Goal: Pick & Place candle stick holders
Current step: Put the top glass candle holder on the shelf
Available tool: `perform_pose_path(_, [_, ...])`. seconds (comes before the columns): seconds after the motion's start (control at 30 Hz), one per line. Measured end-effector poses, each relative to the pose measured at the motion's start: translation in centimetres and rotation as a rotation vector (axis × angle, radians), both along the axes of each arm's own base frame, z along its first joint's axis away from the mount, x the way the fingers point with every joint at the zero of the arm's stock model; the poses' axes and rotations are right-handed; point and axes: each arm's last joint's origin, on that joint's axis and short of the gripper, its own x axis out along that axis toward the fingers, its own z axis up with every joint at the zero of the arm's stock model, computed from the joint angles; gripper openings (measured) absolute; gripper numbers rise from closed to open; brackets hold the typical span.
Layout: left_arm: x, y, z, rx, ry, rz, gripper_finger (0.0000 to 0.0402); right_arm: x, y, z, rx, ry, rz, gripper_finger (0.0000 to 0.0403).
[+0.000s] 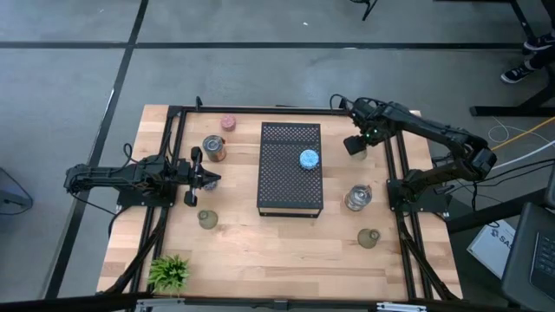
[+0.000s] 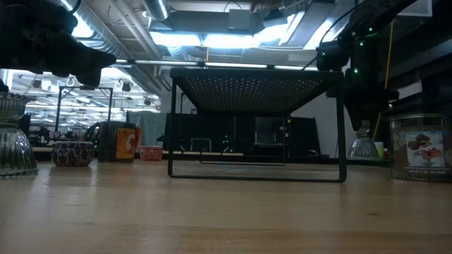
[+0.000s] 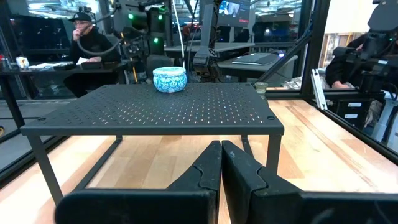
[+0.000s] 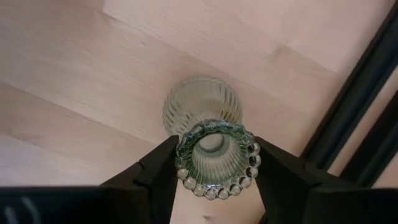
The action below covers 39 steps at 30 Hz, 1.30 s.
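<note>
1. My right gripper looks down on the wooden table; a dark frame rail crosses one corner.
2. My two dark fingers clamp a ribbed clear glass holder by its beaded rim.

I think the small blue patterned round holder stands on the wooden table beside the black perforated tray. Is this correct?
Not quite. The small blue patterned round holder stands on top of the black perforated tray, not on the wooden table beside it. The high view and the left wrist view both show this.
</note>
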Motion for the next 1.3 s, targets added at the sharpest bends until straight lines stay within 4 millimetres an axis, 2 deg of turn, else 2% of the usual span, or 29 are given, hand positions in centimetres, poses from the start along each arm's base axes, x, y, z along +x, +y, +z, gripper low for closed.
perform_pose_path(0.47, [0.0,0.0,0.0,0.0,0.0,0.0,0.0006,0.6,-0.2,4.0,-0.017,-0.016,0.032,0.0188])
perform_pose_path(0.77, [0.0,0.0,0.0,0.0,0.0,0.0,0.0006,1.3,0.2,7.5,-0.053,-0.063,0.088,0.0188])
perform_pose_path(1.3, [0.0,0.0,0.0,0.0,0.0,0.0,0.0006,2.0,2.5,13.1,-0.054,-0.145,0.192,0.0188])
